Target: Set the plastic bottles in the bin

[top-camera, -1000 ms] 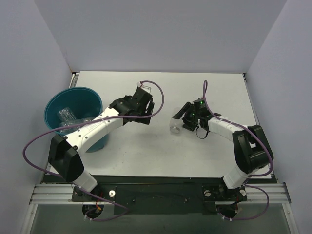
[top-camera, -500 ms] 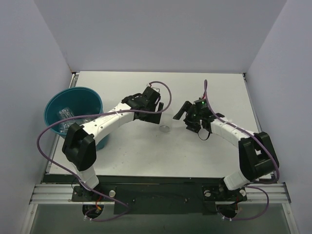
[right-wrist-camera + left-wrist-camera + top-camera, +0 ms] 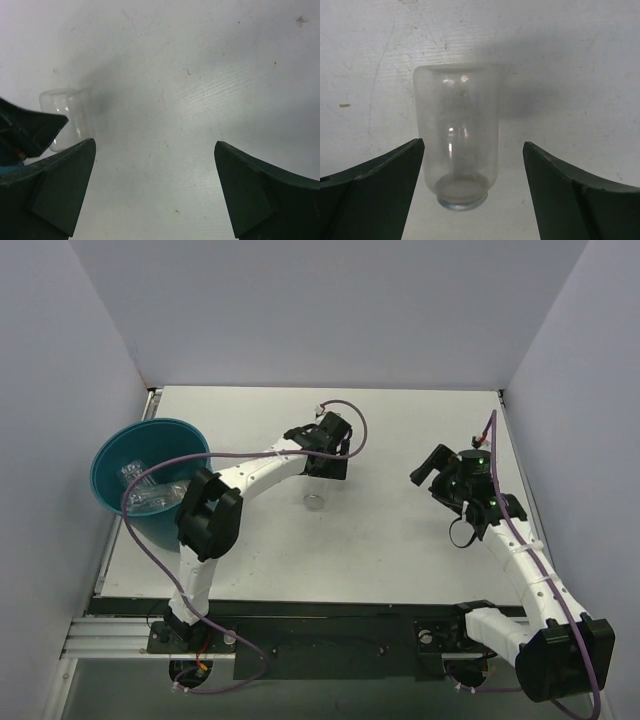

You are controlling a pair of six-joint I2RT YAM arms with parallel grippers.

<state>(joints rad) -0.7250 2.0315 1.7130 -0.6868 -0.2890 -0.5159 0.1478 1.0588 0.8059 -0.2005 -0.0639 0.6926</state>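
A small clear plastic bottle lies on its side on the white table. In the left wrist view the same bottle lies between the two dark fingers of my left gripper, which is open and touches nothing. From above, the left gripper hovers just behind the bottle. My right gripper is open and empty, well to the right of the bottle. Its wrist view shows the bottle at the far left, outside its fingers. The teal bin leans at the table's left edge with clear bottles inside.
The left arm's white links and purple cable stretch from the bin side across to the middle of the table. A dark finger of the left gripper shows in the right wrist view. Grey walls close off the table's left, back and right.
My right gripper opened, let go of the bottle and drew back to the right. The bottle now lies farther left, and the left gripper has reached over it.
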